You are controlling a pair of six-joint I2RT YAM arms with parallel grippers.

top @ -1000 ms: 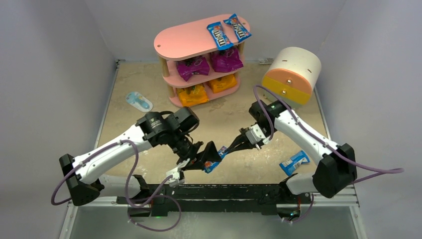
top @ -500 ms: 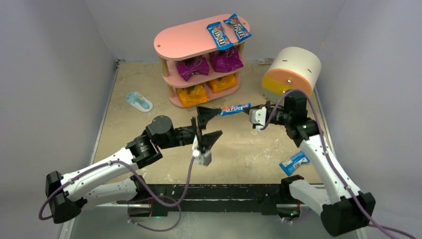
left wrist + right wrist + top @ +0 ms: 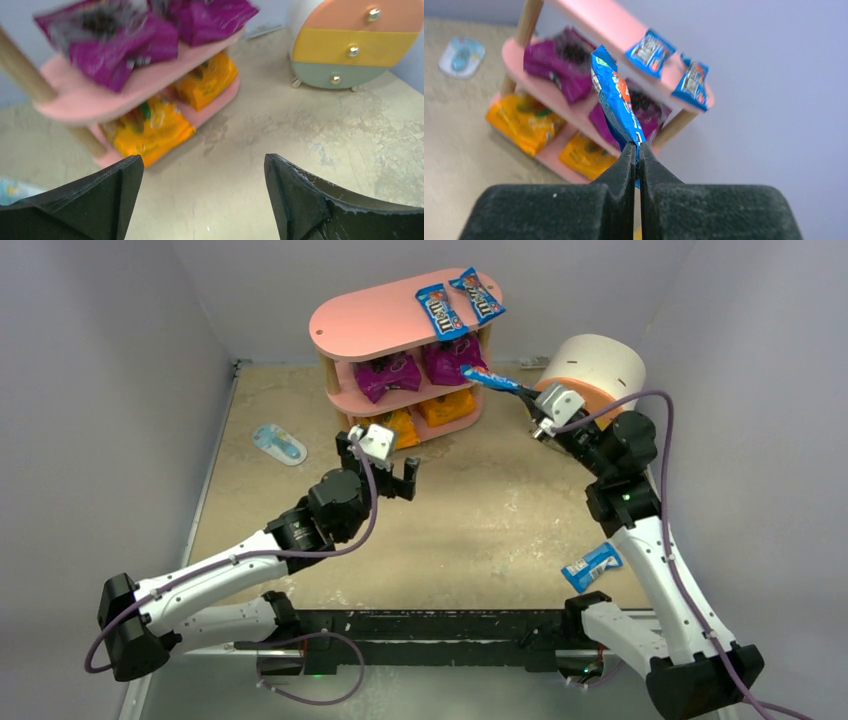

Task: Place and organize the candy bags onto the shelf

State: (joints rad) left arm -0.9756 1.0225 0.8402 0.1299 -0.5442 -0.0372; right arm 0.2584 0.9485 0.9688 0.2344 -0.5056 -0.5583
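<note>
The pink shelf (image 3: 380,315) stands at the back, with two blue packets (image 3: 440,310) on its top board, two purple bags (image 3: 388,375) on the middle tier and two orange bags (image 3: 445,405) on the bottom. My right gripper (image 3: 535,395) (image 3: 636,147) is shut on the end of another blue packet (image 3: 497,380) (image 3: 616,100), held in the air just right of the shelf's right end. My left gripper (image 3: 378,468) (image 3: 202,165) hangs open and empty before the shelf's lower tiers. One more blue packet (image 3: 591,566) lies on the table at the right.
The white, orange and yellow drawer unit (image 3: 590,385) (image 3: 355,45) stands right behind the right gripper. A pale blue-and-white oval item (image 3: 279,443) lies on the table left of the shelf. Grey walls close in on the left, back and right.
The right arm has carried the blue packet from mid-table up and back to the shelf's right end. The left gripper let go of it, opened wide and swung toward the shelf front.
</note>
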